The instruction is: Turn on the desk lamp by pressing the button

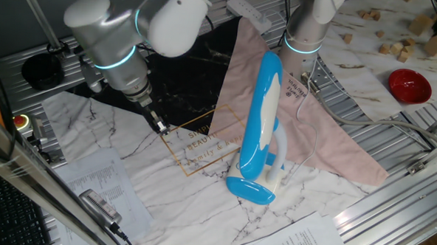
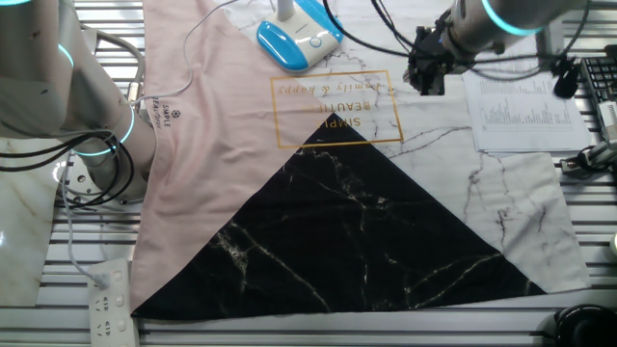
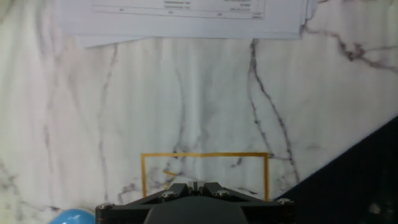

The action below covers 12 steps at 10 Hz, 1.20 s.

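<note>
Desk lamp (image 1: 260, 124) stands on the marble-print mat (image 1: 200, 203) w/ its oval blue base (image 1: 249, 189) near the mat's front edge in one fixed view; long blue-and-white head rises tilted above the base, white neck (image 1: 279, 151) curving behind it; a thin white cord (image 1: 311, 141) trails off over the pink cloth (image 1: 292, 133). In the other fixed view only the lamp's base (image 2: 297, 39) shows, at the top edge, just beside the gold-framed lettering (image 2: 335, 108). Gripper (image 1: 158, 125) hangs off to the side of the lamp, well apart from it, tip low over the mat near the corner of the gold frame; other fixed view has the gripper (image 2: 427, 67) dark and blurred above the white marble part — fingertips too small to resolve; hand view shows the black gripper fingers (image 3: 196, 202) at the bottom, tips together, so the claw is pressed together. Hand view looks down on white marble, gold frame and printed paper sheets (image 3: 180, 15) at top; a sliver of blue lamp (image 3: 73, 217) at bottom left. Red bowl (image 1: 409, 85) sits far off, near wooden blocks (image 1: 399, 38).
</note>
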Available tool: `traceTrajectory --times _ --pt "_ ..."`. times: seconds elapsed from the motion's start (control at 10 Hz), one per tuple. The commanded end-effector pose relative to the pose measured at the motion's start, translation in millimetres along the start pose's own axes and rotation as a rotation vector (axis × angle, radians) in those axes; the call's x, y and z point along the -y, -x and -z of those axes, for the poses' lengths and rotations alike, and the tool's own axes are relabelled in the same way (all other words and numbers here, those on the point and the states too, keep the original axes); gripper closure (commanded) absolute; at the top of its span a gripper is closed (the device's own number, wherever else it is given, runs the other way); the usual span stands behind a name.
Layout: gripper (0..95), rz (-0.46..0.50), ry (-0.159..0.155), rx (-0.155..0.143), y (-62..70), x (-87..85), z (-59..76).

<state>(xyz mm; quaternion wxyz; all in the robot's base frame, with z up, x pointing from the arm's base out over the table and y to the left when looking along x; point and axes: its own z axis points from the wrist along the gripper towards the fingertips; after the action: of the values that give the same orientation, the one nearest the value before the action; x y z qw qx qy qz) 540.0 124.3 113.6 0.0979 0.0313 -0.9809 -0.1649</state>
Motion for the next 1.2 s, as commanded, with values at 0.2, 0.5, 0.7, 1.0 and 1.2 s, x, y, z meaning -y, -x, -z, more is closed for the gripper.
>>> traceTrajectory --times 0.2,0.5,0.7,1.0,1.2 --pt "95.0 -0.033 0.154 -0.010 -6.9 -6.3 -3.3" --pt "95.0 -0.052 0.208 -0.016 -7.8 -8.0 -1.4" --pt "95.0 -0.054 0.292 -0.023 -8.5 -8.6 -1.4" --pt "95.0 -0.055 0.338 -0.027 -10.7 -11.9 -0.9" --pt "95.0 -0.057 0.340 -0.028 -11.2 -13.5 -1.7"
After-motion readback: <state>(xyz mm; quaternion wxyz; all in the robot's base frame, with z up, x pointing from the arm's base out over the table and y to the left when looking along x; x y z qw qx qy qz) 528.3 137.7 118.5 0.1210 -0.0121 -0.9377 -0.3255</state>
